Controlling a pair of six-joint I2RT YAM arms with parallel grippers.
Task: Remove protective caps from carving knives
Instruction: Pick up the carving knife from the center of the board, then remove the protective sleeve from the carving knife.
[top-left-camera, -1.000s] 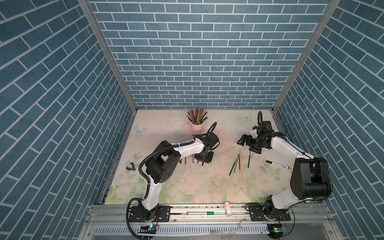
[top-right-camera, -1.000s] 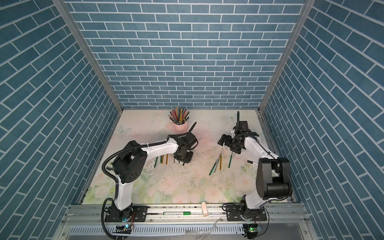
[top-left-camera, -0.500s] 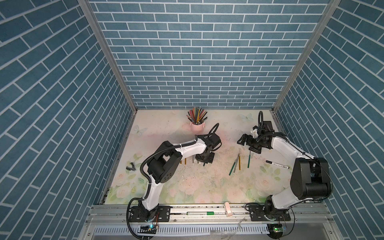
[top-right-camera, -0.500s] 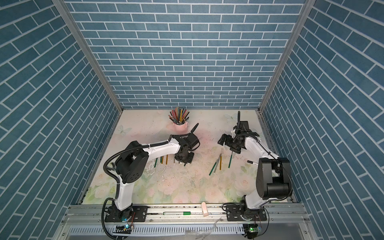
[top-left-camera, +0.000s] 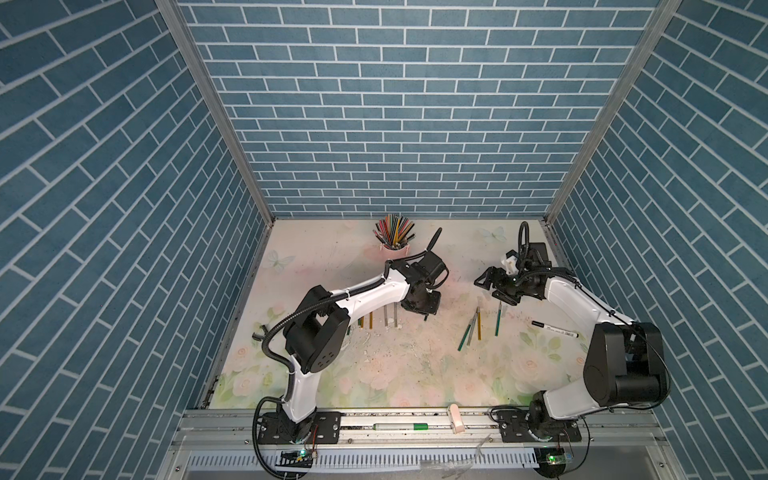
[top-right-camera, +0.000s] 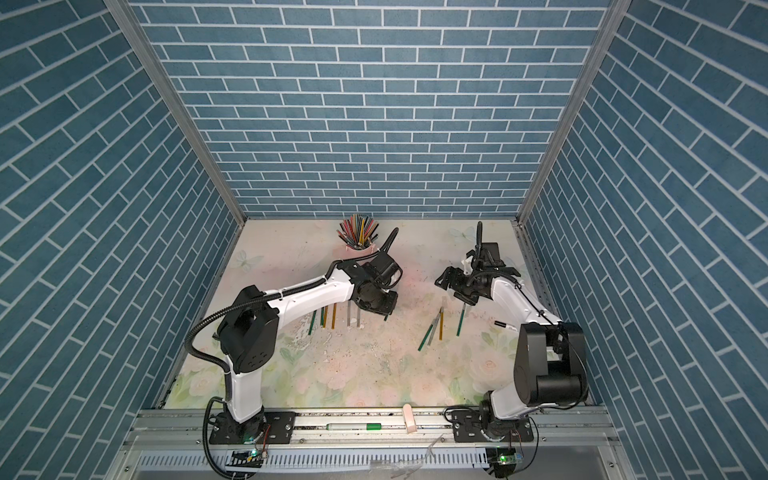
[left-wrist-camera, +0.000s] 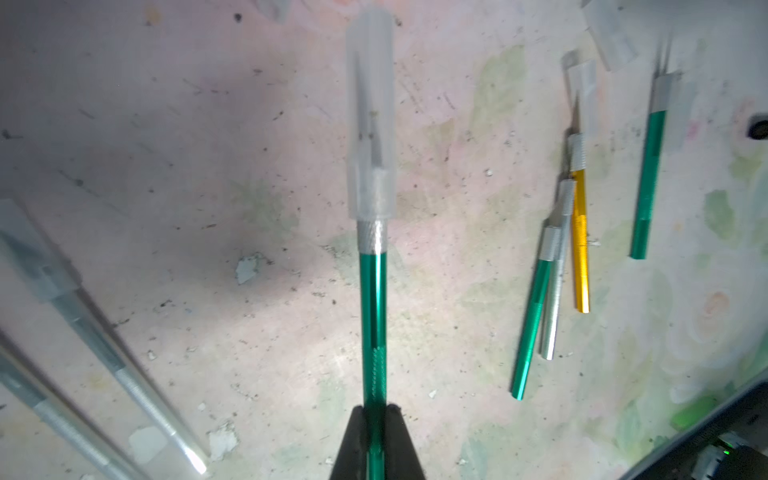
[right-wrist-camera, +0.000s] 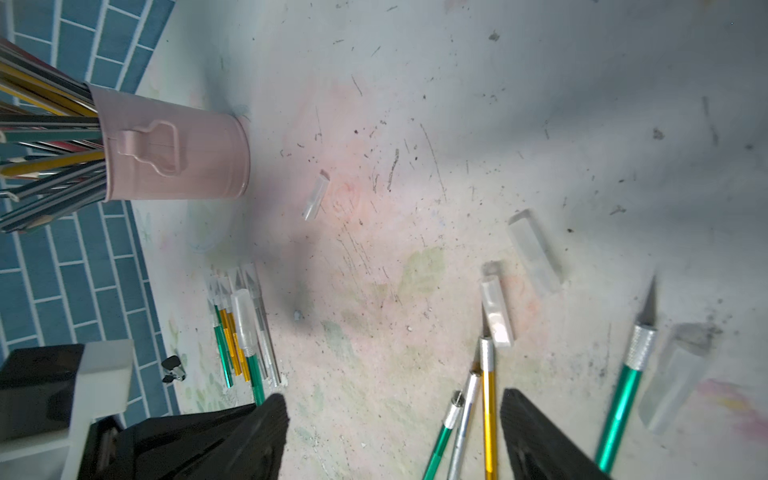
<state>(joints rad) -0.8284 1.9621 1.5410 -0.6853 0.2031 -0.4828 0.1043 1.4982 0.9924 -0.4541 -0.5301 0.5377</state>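
My left gripper (left-wrist-camera: 376, 411) is shut on the handle of a green carving knife (left-wrist-camera: 373, 311), which has a translucent protective cap (left-wrist-camera: 371, 116) over its blade. In both top views the left gripper (top-left-camera: 422, 309) (top-right-camera: 379, 309) hangs low beside a row of capped knives (top-left-camera: 374, 321). My right gripper (right-wrist-camera: 395, 415) (top-left-camera: 492, 286) stands open with nothing in it, over bare-bladed knives: a gold one (right-wrist-camera: 489, 407), a silver one (right-wrist-camera: 463, 415) and a green one (right-wrist-camera: 623, 399). Loose caps (right-wrist-camera: 534, 249) (right-wrist-camera: 495, 309) lie by them.
A pink cup of pencils (top-left-camera: 394, 237) stands at the back. A white marker (top-left-camera: 555, 329) lies at the right, a black clip (top-left-camera: 258, 334) at the left edge. Another loose cap (right-wrist-camera: 314, 195) lies near the cup. A pale block (top-left-camera: 456, 417) sits on the front rail.
My left gripper has shut on the green knife. The right gripper's jaws have narrowed a little; the right arm stays roughly where it was, while the left has lifted the knife and moved it a little to the right.
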